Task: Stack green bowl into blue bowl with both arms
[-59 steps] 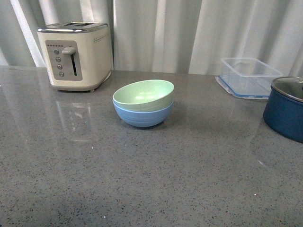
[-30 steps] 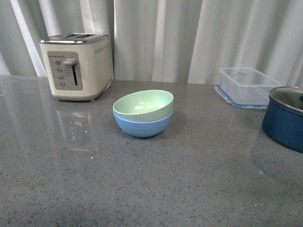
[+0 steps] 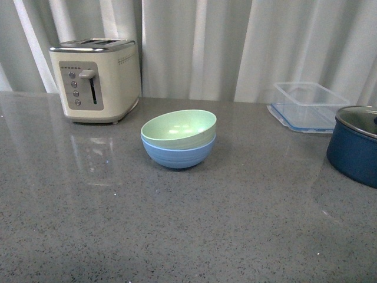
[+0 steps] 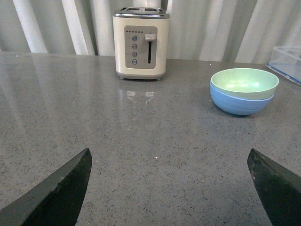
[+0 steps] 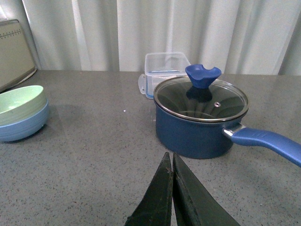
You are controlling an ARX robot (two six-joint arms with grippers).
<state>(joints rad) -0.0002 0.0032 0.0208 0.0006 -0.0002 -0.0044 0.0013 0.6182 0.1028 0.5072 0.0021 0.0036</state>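
Green bowl [image 3: 178, 126] is sitting nested in blue bowl [image 3: 178, 153] on worktop [image 3: 188, 230]; I'm seeing left jaws spread, right jaws clenched empty, both clear.

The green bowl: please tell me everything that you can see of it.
The green bowl is pale mint, round and matte, and looks like plastic. It is empty and sits upright, slightly tilted, nested inside the blue bowl, so only its upper part and inside show. The pair stands on the grey counter, in front and right of the toaster. No gripper touches it.
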